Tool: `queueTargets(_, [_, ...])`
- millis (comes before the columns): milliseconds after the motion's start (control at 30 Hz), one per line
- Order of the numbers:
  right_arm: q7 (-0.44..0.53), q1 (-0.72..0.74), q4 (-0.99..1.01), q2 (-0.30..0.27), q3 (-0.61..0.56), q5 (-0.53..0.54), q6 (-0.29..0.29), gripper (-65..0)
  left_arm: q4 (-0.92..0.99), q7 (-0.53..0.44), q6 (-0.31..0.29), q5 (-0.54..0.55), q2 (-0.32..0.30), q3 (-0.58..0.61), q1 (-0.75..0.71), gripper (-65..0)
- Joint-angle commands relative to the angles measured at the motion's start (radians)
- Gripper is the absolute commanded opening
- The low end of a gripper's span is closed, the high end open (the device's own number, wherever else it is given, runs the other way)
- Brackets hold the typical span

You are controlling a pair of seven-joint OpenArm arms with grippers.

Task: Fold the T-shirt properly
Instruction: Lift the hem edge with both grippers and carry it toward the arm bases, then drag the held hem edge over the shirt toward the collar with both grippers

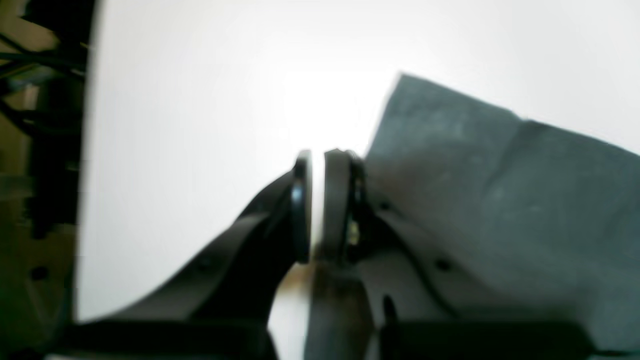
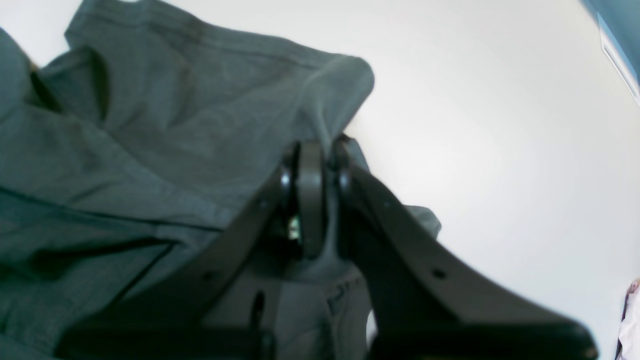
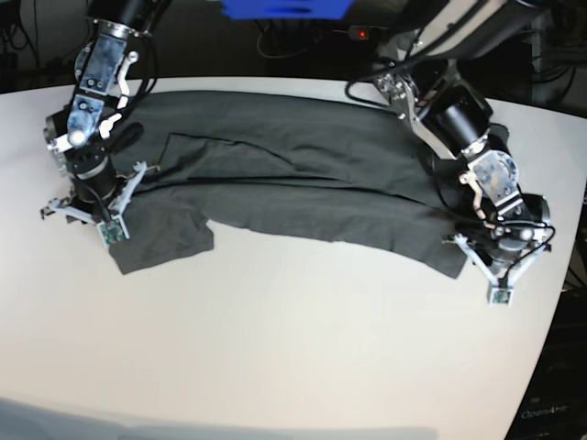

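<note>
The dark grey T-shirt lies spread lengthwise across the far half of the white table, with one sleeve sticking out toward the front at the left. My right gripper stands at that sleeve's outer edge. In the right wrist view the right gripper is shut on a raised fold of the T-shirt. My left gripper is at the shirt's near right corner. In the left wrist view the left gripper is shut with only bright table between its pads. The T-shirt lies beside its right finger.
A blue object and dark cables sit behind the table's far edge. The table's right edge curves close to my left gripper. Cables hang past the table edge in the left wrist view.
</note>
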State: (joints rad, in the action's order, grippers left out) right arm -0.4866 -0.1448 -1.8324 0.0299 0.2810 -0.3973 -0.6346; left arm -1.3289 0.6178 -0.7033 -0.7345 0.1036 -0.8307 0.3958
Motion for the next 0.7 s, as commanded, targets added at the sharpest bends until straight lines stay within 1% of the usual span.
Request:
queueTargets(0, [0.019,0.012,-0.016,-0.008,-0.006,0.008,0.009,-64.6,0.001,-0.028,0.005,0.013,-0.005,0.006,0.044,-61.4])
queueTargets(200, [0.019,0.012,-0.016,-0.009,-0.007,0.008,0.009,-64.6,0.079,-0.026,0.005,0.013,-0.023,0.004,0.088,-61.4])
queueTargets(433, [0.019,0.014,-0.016,-0.009,-0.009,0.008,0.009,-64.6,0.085,-0.036,0.005,0.019,-0.025,0.009,0.091,-60.3])
queueTargets(467, [0.019,0.014,-0.016,-0.009,-0.009,0.008,0.009,-64.6,0.085,-0.036,0.005,0.019,-0.025,0.027,0.091,-58.1])
queueTargets(500, [0.019,0.014,-0.016,-0.009,-0.009,0.008,0.009,-64.6,0.085,-0.034,0.005,0.020,-0.025,0.041,0.088,-54.3])
queueTargets(667, [0.019,0.014,-0.016,-0.011,-0.009,0.008,0.009,-64.6,0.085,-0.036,0.005,0.020,-0.021,0.055,0.085,-28.1])
